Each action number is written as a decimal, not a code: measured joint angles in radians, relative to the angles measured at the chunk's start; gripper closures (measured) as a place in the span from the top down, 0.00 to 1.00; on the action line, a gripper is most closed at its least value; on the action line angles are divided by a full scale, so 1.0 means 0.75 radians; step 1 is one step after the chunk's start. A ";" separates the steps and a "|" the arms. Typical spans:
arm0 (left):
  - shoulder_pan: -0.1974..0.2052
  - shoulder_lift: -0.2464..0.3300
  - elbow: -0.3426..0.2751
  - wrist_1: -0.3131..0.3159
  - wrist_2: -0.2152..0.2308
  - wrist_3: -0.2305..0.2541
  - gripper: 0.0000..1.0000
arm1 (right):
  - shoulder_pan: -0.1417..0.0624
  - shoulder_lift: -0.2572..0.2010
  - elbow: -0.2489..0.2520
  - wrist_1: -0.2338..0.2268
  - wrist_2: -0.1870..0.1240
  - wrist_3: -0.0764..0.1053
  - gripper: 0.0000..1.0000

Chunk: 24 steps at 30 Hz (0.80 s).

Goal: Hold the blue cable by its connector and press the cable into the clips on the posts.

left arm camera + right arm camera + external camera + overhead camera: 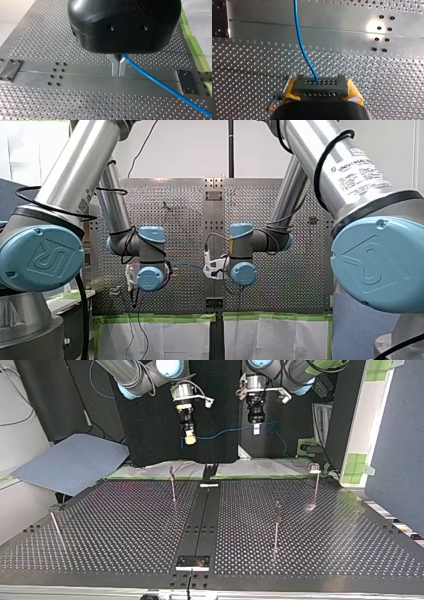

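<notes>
Clamping my right end effector (189,437) on the connector (321,86) and pinching my left end effector (118,66) shut on the cable (160,83), I am holding it aloft, well apart from the posts (276,525) on the surface (125,525), so pressing into all the clips (314,467) is, by my judgement, remaining undone.

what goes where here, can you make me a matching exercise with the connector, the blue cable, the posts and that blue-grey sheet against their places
Things:
1. connector
2. blue cable
3. posts
4. blue-grey sheet

Places:
A. standing on the perforated table, apart from the cable
B. lying beside the table at the top view's left
C. clamped between the yellow pads of the right end effector
D. strung through the air from one arm to the other, pinched by the left end effector

Pairs: 1-C, 2-D, 3-A, 4-B
</notes>
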State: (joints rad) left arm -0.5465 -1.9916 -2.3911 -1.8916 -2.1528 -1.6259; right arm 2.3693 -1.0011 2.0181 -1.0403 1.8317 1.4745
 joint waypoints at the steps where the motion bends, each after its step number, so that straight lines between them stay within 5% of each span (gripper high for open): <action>1: 0.000 0.000 0.000 0.000 0.000 0.000 0.00 | 0.000 0.000 0.000 0.000 0.000 0.000 0.00; 24: 0.026 -0.109 0.000 -0.016 -0.025 0.018 0.00 | 0.000 0.000 0.000 0.000 0.002 -0.002 0.00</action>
State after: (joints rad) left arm -0.5266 -2.0734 -2.3911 -1.9039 -2.1713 -1.6122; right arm 2.3693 -1.0011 2.0182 -1.0402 1.8333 1.4729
